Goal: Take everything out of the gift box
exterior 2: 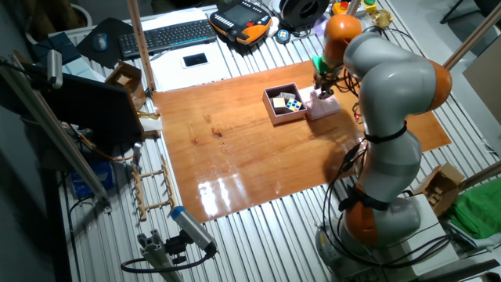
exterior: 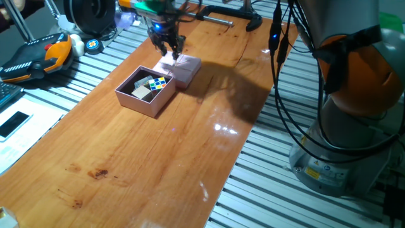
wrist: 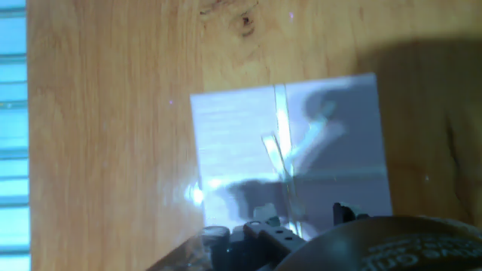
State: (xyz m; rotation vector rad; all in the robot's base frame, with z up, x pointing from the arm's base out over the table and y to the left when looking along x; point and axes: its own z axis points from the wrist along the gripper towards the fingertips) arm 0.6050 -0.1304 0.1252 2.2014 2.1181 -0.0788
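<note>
The pale-pink gift box (exterior: 135,102) sits open on the wooden table, also seen in the other fixed view (exterior 2: 273,115). Inside lie a multicoloured puzzle cube (exterior: 159,83) (exterior 2: 293,104) and a beige block (exterior: 140,92). Any flat pale piece is too small to make out. My gripper (exterior: 171,52) (exterior 2: 322,86) hangs just above the flat pink lid (exterior: 185,68), beside the box, not over it. Its fingers look spread with nothing between them. The hand view shows the lid (wrist: 226,150) and its string bow (wrist: 280,154) in the middle; dark gripper parts show at the bottom edge there.
The lid (exterior 2: 325,106) touches the box's far side. A black and orange pendant (exterior: 35,56) and a phone (exterior: 12,123) lie off the board's left edge. A clamp bar (exterior: 215,20) lies at the board's far end. The robot base (exterior: 348,126) stands right.
</note>
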